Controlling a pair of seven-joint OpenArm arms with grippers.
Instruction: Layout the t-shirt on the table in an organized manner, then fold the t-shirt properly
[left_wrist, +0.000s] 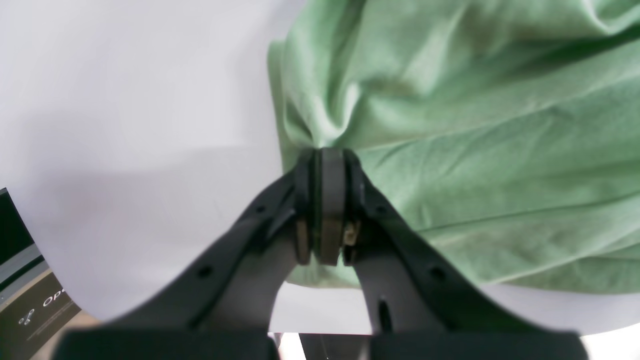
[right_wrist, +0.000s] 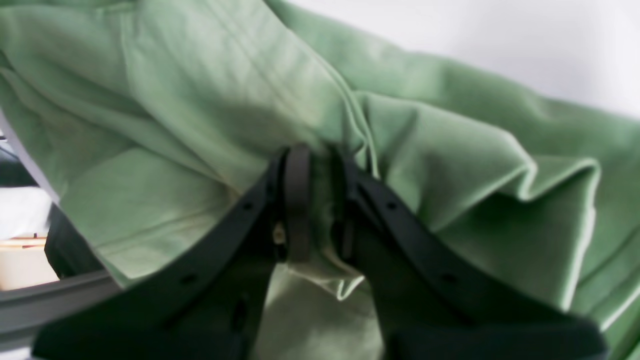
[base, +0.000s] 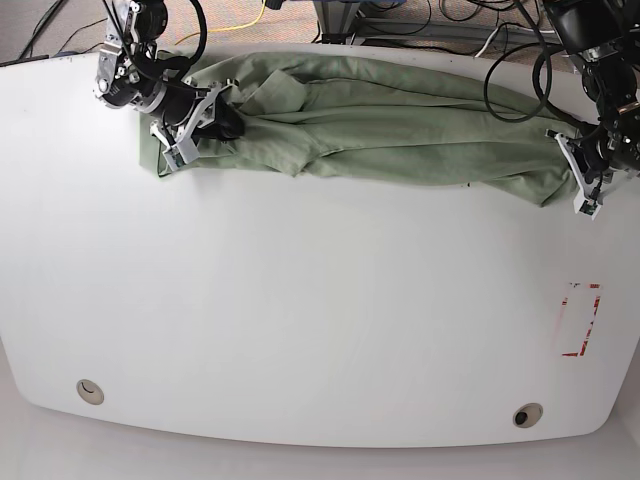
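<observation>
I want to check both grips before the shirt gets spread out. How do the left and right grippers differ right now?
The left gripper pinches a thin bit of the t-shirt at its edge, pads nearly meeting; the right gripper bites a thicker fold, with cloth bunched between its pads. The left has bare table to one side; the right is surrounded by fabric. Both are shut on the shirt, at opposite ends.

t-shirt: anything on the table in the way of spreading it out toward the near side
Nothing visible. The t-shirt lies bunched along the far edge, pinched by the left gripper and right gripper. The table before it is bare apart from a red tape rectangle.
</observation>
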